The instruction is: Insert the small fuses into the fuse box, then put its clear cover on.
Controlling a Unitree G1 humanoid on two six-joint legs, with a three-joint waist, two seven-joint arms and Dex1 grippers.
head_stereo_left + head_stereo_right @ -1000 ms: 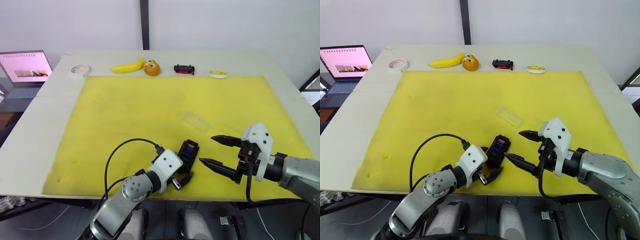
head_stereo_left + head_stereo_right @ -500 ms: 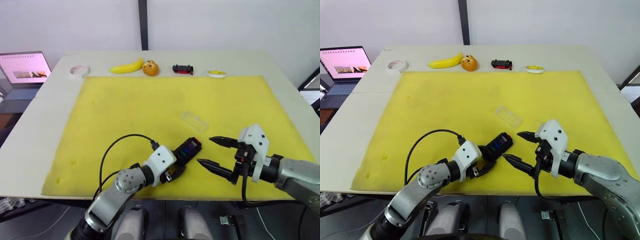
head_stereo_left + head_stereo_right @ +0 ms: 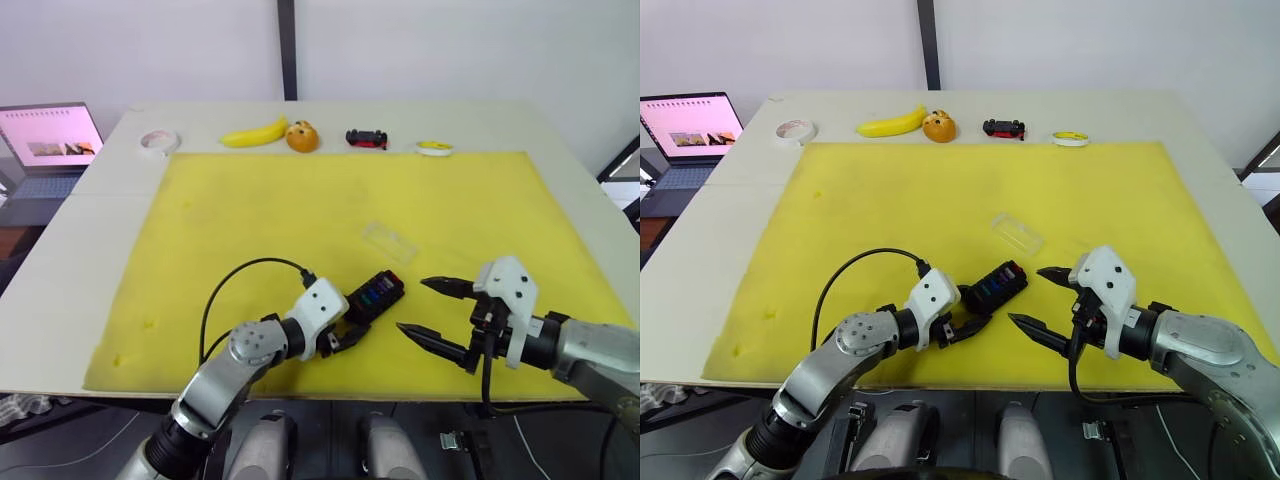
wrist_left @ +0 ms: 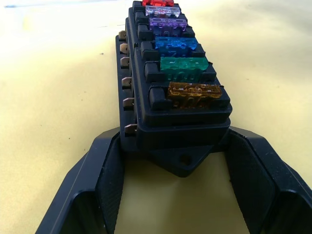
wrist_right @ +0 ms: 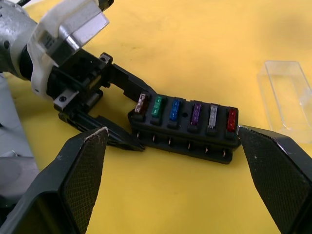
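On the near edge of the yellow mat (image 3: 250,215), the left gripper (image 3: 347,331) clamps one end of the fuse box (image 3: 374,295), six fuses (image 5: 185,111) seated; the right gripper (image 3: 432,311) gapes wide beside it, empty; the clear cover (image 3: 389,242) lies just beyond

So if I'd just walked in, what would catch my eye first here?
Probably the black fuse box near the front of the yellow mat, with a rainbow row of fuses already seated in it. The left gripper has its fingers at one end of it, the right gripper waits open beside it, and the clear cover lies just behind.
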